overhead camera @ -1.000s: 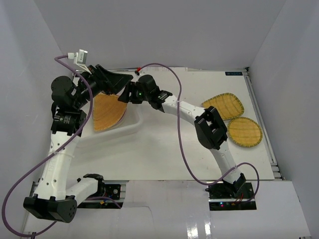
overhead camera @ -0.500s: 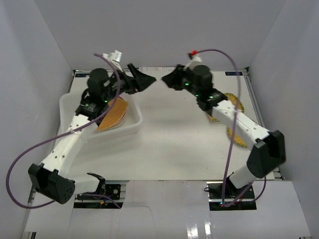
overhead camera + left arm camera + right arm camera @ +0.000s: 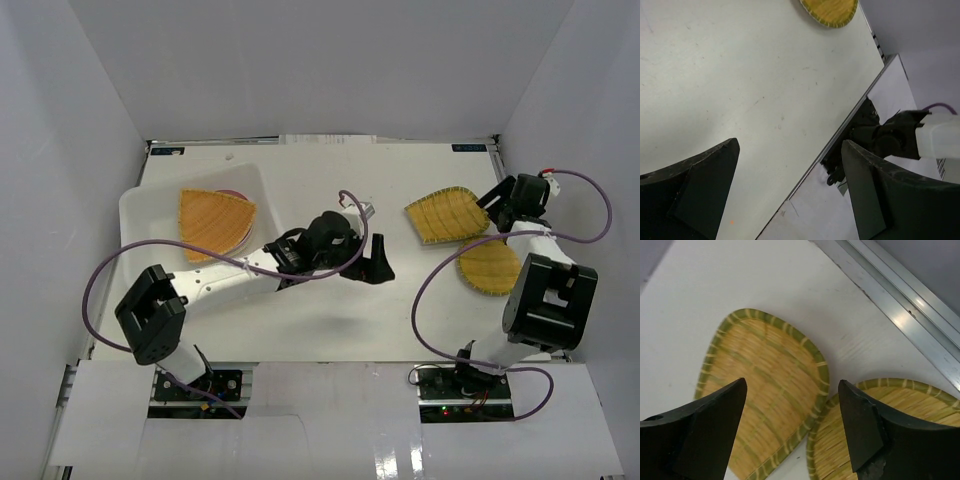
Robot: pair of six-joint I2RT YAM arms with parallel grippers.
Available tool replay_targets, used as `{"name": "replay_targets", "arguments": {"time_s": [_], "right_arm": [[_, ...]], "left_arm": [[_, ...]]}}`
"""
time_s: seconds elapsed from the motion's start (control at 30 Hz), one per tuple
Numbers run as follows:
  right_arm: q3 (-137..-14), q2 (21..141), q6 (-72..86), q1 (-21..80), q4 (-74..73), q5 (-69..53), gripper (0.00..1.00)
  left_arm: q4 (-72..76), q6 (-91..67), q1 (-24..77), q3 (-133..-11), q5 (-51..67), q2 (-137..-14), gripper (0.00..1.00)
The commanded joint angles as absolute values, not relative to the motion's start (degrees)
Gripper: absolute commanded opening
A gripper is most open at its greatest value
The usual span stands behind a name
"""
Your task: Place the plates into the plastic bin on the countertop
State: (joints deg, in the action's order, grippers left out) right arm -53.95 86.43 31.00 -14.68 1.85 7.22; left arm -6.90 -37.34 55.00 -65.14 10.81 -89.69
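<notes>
Left gripper (image 3: 378, 266) withdrawn from plastic bin (image 3: 134, 214) to middle of countertop (image 3: 300, 320), jaws wide, empty. Right gripper (image 3: 792, 385) carried over fan-shaped wicker dish (image 3: 765, 390), jaws spread, nothing held. Round wicker dish (image 3: 490, 268) just beside; both yet to be binned.

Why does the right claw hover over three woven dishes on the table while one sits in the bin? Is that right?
Not three, two: the top view shows the right claw over just the fan-shaped dish and the round dish on the table. One woven dish does sit in the bin.
</notes>
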Motion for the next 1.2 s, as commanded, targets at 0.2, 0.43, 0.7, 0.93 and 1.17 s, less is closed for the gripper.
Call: {"name": "replay_targets", "arguments": {"time_s": [0.2, 0.43, 0.7, 0.93, 1.17], "right_arm": [[-58.6, 98.3, 20.8, -19.9, 5.2, 2.9, 0.8], [-59.2, 104.3, 22.6, -21.7, 9.9, -11.6, 0.67], [-60.6, 107.8, 26.4, -21.7, 13.9, -18.1, 0.27], [-56.3, 96.8, 35.7, -19.5, 25.6, -20.6, 0.08], [-60.7, 85.2, 43.2, -7.1, 26.7, -17.8, 0.08]], "left_arm": [[1.7, -36.4, 58.9, -54.2, 14.9, -84.8, 0.94], [0.4, -34.3, 59.2, -51.5, 16.5, -78.1, 0.94], [-5.1, -31.2, 59.2, -53.3, 12.4, -71.5, 0.95], [-10.4, -26.7, 59.2, -57.6, 2.9, -67.4, 0.95], [-10.4, -19.1, 59.1, -61.5, -8.7, -55.9, 0.98]]}}
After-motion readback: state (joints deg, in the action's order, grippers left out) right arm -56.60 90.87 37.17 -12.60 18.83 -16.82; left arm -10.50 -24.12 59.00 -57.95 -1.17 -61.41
